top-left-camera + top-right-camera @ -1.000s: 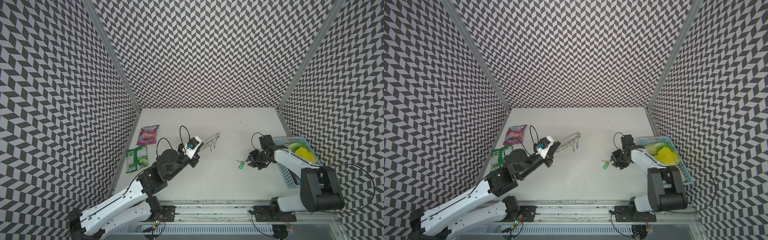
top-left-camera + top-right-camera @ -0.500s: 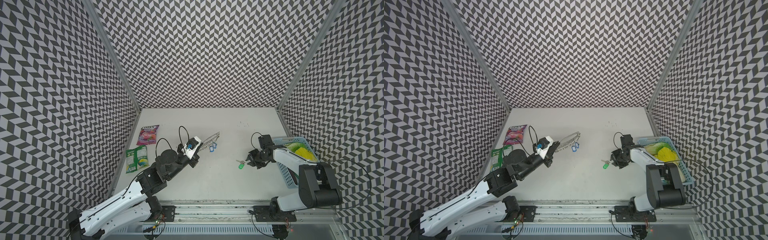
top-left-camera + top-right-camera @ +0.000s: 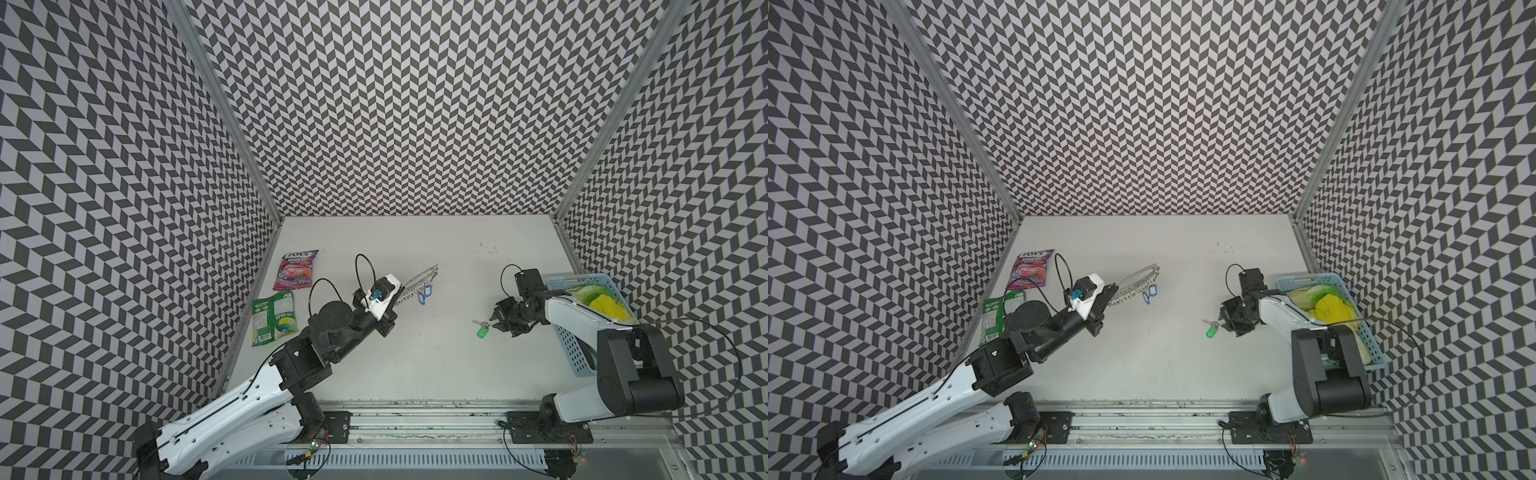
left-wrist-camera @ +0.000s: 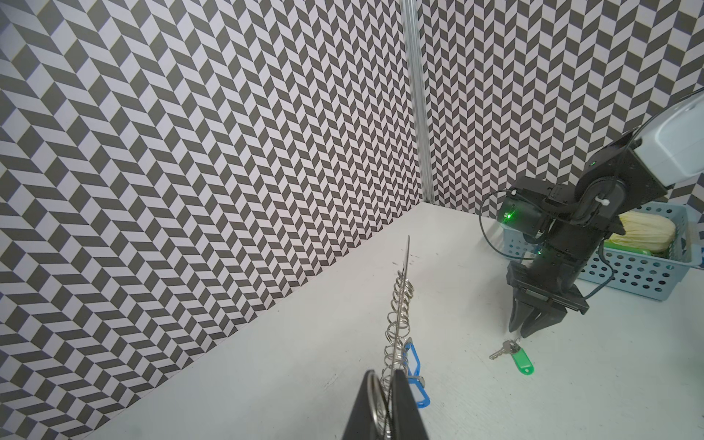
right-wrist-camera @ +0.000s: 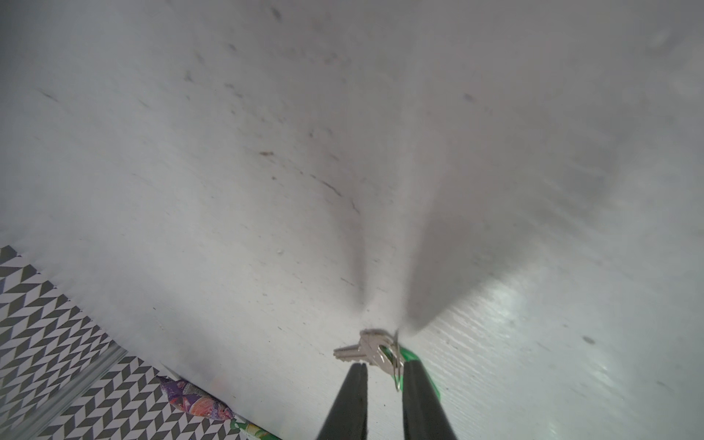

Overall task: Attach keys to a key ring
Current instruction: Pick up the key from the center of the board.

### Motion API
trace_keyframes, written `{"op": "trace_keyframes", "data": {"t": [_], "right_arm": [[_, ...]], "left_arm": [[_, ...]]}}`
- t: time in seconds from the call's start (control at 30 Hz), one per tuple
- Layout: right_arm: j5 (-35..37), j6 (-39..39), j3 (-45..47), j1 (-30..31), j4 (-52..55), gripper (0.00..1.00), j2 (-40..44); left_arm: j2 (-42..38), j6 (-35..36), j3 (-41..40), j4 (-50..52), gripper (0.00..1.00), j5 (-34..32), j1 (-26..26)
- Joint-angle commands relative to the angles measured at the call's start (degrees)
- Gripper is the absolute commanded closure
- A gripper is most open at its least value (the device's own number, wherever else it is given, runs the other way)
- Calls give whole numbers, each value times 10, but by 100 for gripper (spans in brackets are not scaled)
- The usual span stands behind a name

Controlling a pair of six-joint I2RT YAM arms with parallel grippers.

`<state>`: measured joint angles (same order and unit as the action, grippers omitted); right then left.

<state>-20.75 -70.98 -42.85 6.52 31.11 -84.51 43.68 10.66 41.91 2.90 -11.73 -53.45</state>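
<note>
Right wrist view: my right end effector (image 5: 383,367) is down at the small silver metal key on a bright green oblong plastic tag (image 5: 365,348), which lies on the white bench (image 3: 415,365). Jaws narrowly apart, straddling its wire loop, not clamped. Since a second ago the jaws crept narrower, and two blue plastic tags (image 3: 424,293) swung into sight under the large metal key ring. My left end effector (image 4: 384,375) clamps that ring, raised. Pickup looks imminent, threading not started.

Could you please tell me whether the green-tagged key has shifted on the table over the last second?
No. The green-tagged key lies in the same spot and at the same angle, no nearer to the blue basket than before.
</note>
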Motion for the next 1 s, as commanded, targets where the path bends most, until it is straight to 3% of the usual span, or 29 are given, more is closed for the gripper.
{"op": "trace_keyframes", "data": {"t": [0.0,0.97], "right_arm": [[9,-9,-1,5,-15,79,-8],[8,-13,11,12,-26,82,-20]], "left_arm": [[-14,2,-1,-26,100,-2,4],[-25,6,-8,-23,100,-9,4]]}}
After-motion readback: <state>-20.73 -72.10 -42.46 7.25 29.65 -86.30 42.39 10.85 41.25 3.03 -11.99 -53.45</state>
